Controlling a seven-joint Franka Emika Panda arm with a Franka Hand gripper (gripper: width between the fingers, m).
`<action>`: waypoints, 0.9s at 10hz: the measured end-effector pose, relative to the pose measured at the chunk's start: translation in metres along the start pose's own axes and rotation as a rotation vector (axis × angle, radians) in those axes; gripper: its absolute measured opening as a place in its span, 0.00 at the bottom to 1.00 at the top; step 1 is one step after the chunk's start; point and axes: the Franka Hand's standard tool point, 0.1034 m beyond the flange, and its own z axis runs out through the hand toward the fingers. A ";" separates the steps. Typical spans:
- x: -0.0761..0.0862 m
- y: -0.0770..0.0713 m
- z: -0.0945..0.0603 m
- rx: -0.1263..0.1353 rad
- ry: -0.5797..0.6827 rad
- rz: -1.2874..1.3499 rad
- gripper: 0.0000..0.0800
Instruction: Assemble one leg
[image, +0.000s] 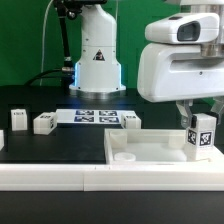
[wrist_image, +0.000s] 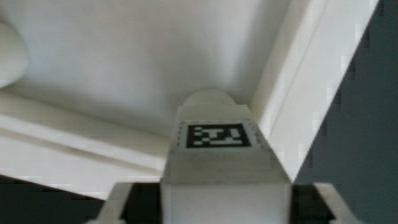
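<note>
My gripper is shut on a leg, a small white block with a black-and-white tag on its face. I hold it upright over the right part of the large white tray-like part. In the wrist view the leg fills the space between my fingers, its tagged end pointing at the tray's inner floor near a raised rim. Whether the leg's lower end touches the tray I cannot tell.
Four more white leg blocks stand on the black table: three at the exterior view's left and one behind the tray. The marker board lies in the middle, before the robot's base.
</note>
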 end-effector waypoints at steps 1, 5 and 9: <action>0.000 0.000 0.000 0.000 0.000 -0.001 0.36; 0.000 0.007 0.000 0.078 -0.009 0.394 0.36; -0.001 0.000 0.002 0.077 -0.019 0.817 0.36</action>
